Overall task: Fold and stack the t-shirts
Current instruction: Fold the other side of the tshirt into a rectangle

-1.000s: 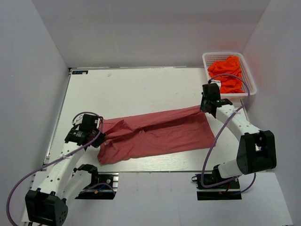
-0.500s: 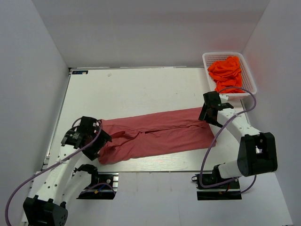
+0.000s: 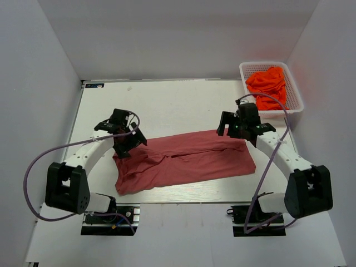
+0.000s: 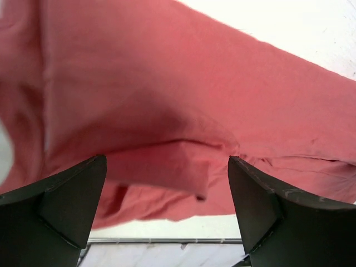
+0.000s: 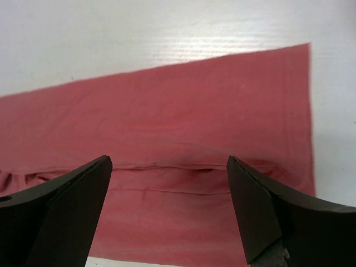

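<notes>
Shirt (image 3: 183, 161) looks folded lengthwise, left gripper (image 3: 127, 143) & right gripper (image 3: 227, 128) spread wide, empty; next I'd pinch one end, fold across.

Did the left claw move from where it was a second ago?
Yes. The left claw went away from the table's near edge, toward the far side, and now hangs open over the red t-shirt's left end.

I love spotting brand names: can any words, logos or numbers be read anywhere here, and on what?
No text can be read.
Small dark sticker at the white table's far left corner: too small to read.
Rose-red cloth t-shirt, bright orange t-shirts, white plastic basket: no print shows.
</notes>
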Robot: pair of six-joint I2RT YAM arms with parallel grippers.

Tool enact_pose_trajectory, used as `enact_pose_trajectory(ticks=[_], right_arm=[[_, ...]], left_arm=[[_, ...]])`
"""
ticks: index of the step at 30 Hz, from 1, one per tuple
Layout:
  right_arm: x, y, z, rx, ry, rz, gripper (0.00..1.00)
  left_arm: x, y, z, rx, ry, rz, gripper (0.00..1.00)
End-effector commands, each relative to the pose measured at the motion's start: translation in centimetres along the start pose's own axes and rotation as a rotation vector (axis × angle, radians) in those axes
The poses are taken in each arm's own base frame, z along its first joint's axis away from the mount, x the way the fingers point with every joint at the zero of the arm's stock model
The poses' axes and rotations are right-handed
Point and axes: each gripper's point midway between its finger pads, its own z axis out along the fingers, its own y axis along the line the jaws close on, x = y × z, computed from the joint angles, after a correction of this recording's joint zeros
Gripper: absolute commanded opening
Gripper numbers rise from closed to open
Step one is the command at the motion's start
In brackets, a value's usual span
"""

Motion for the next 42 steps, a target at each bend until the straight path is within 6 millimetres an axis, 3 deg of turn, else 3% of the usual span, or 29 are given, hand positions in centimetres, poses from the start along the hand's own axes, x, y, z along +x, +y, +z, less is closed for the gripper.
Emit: enact_pose_trajectory(ticks=[1, 5, 8, 12, 15, 20, 23, 24, 26, 27, 30, 33, 38, 42], right_arm=[[1.7, 1.1, 2.2, -0.079, 0.065, -0.021, 0.90], [2.6, 0.6, 3.6, -0.050, 0.107, 0.021, 0.90], [3.5, 0.4, 4.4, -0.046, 0.139, 0.033, 0.90], [4.5, -0.1, 4.6, -0.029, 0.160, 0.042, 0.90], [5.4, -0.7, 4.7, -0.004, 0.183, 0.043, 0.90], [5.5, -1.3, 4.3, 0.021, 0.167, 0.050, 0.90], [5.5, -1.5, 4.2, 0.033, 0.166, 0.051, 0.90], [5.5, -1.4, 4.2, 0.032, 0.165, 0.050, 0.90], [5.3, -1.4, 4.1, 0.031, 0.159, 0.054, 0.90], [5.2, -1.3, 4.1, 0.028, 0.156, 0.051, 0.90], [4.4, -1.0, 3.9, 0.020, 0.138, 0.047, 0.90], [3.5, -1.3, 4.1, 0.046, 0.122, 0.033, 0.90], [2.0, -1.1, 5.1, 0.054, 0.107, 0.021, 0.90], [1.4, -1.1, 7.4, 0.072, 0.136, 0.030, 0.90]], left_arm=[[-1.3, -3.6, 0.6, 0.130, -0.044, 0.083, 1.00], [1.3, -3.2, 3.3, 0.091, 0.045, 0.122, 1.00], [3.9, -2.1, 4.1, 0.058, 0.112, 0.139, 1.00], [7.0, -1.7, 2.6, 0.131, 0.172, 0.152, 1.00], [10.6, -1.2, 1.9, 0.174, 0.269, 0.167, 1.00], [15.1, 2.1, 1.0, 0.122, 0.358, 0.201, 1.00], [14.6, 3.3, 0.4, 0.016, 0.343, 0.213, 1.00], [13.0, 2.2, -0.2, 0.008, 0.276, 0.233, 1.00], [11.7, 1.6, -1.2, -0.020, 0.225, 0.239, 1.00], [10.4, -0.3, -2.7, 0.034, 0.176, 0.241, 1.00], [8.3, -2.3, -4.9, 0.073, 0.079, 0.222, 1.00], [7.7, -1.8, -5.3, 0.040, 0.047, 0.189, 1.00], [10.9, 1.0, -2.3, -0.066, 0.185, 0.113, 1.00], [12.9, 2.9, 0.3, -0.138, 0.269, 0.043, 1.00]])
